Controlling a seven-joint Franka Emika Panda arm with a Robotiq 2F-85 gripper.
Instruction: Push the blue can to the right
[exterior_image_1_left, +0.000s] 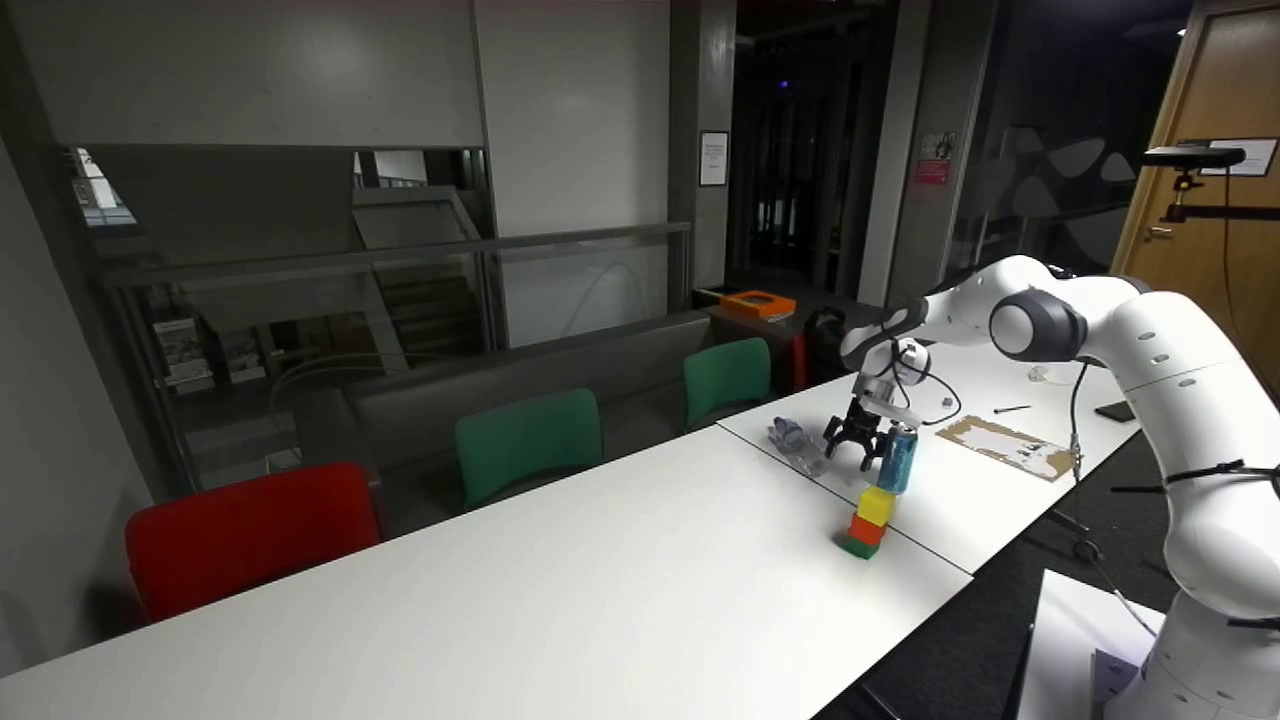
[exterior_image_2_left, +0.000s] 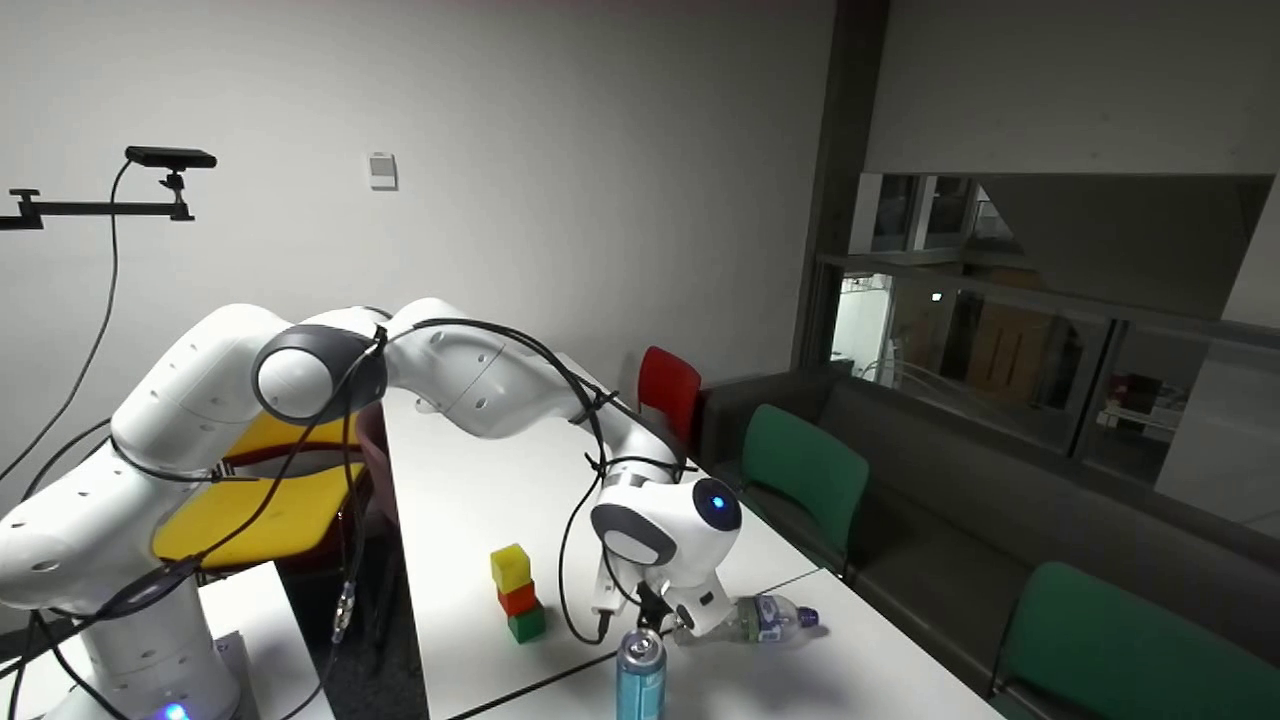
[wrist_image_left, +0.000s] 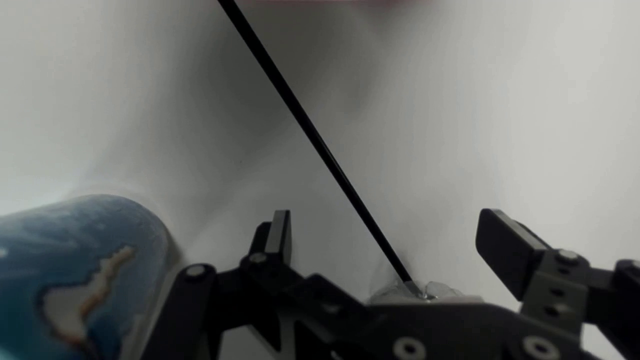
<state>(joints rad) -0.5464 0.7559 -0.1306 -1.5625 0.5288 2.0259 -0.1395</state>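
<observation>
I see gripper (exterior_image_1_left: 849, 453) spread, blue can (exterior_image_1_left: 898, 462) upright just beside it at 3 o'clock in an exterior view

Blocks (exterior_image_2_left: 517, 597) stand stacked, yellow over red over green — a bottle (exterior_image_2_left: 762, 619) lies on its side.

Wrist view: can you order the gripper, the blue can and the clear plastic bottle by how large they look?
Largest to smallest, by visible area:
1. Gripper, spread across the lower picture
2. Blue can, cut off at left and bottom
3. Clear plastic bottle, only a sliver showing
</observation>
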